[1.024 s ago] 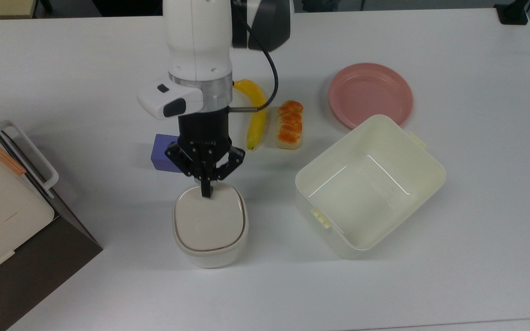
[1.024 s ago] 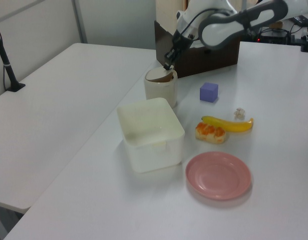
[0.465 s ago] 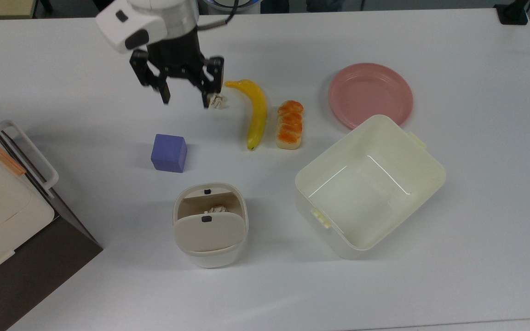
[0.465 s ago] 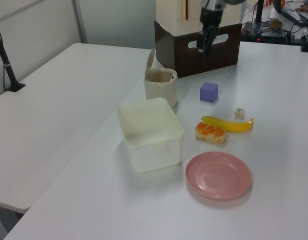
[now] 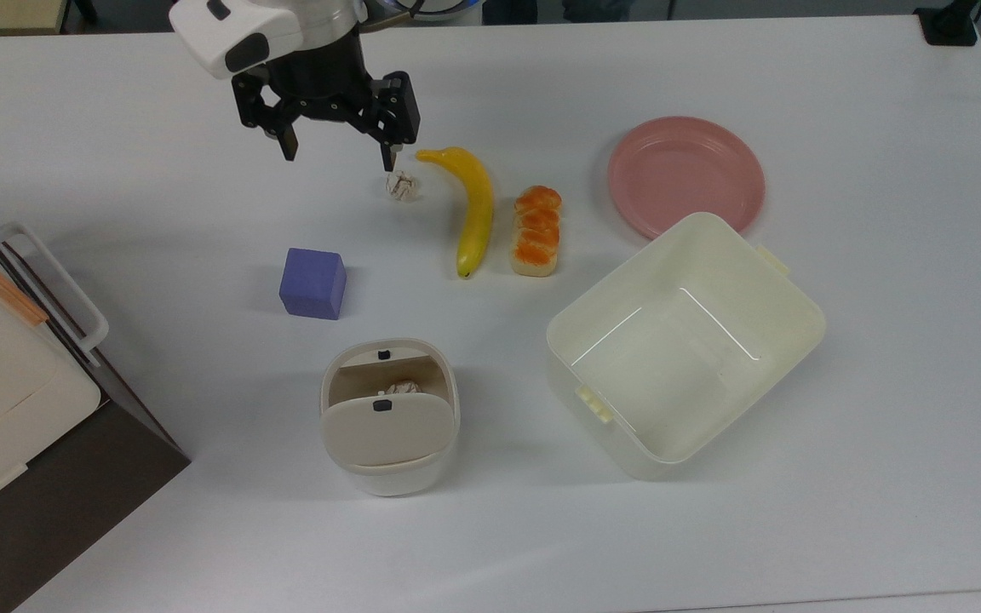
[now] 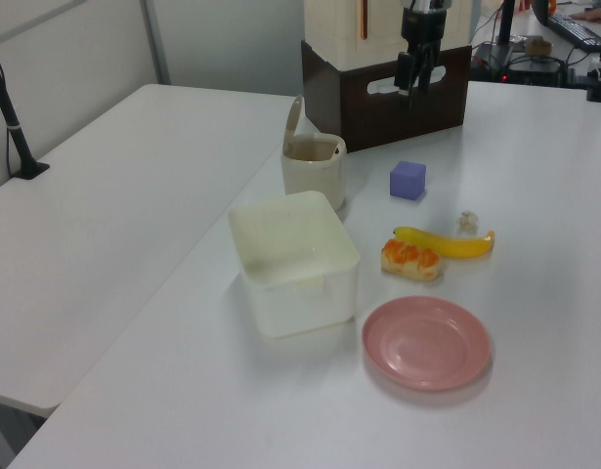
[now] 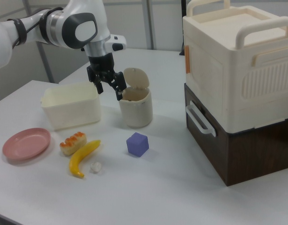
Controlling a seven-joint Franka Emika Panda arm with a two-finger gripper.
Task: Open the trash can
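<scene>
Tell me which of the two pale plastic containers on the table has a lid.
The small cream-white rounded-square plastic trash can, with its beige flip lid standing open. The larger pale yellow rectangular tub beside it on the top view's right has no lid.

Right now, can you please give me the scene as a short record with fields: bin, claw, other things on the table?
bin: trash can stands with its lid flipped up; a crumpled scrap inside
claw: claw is open, holding nothing, raised over the table far from the trash can
near claw: paper ball
other things: purple block, banana, bread, pink plate, empty tub
</scene>
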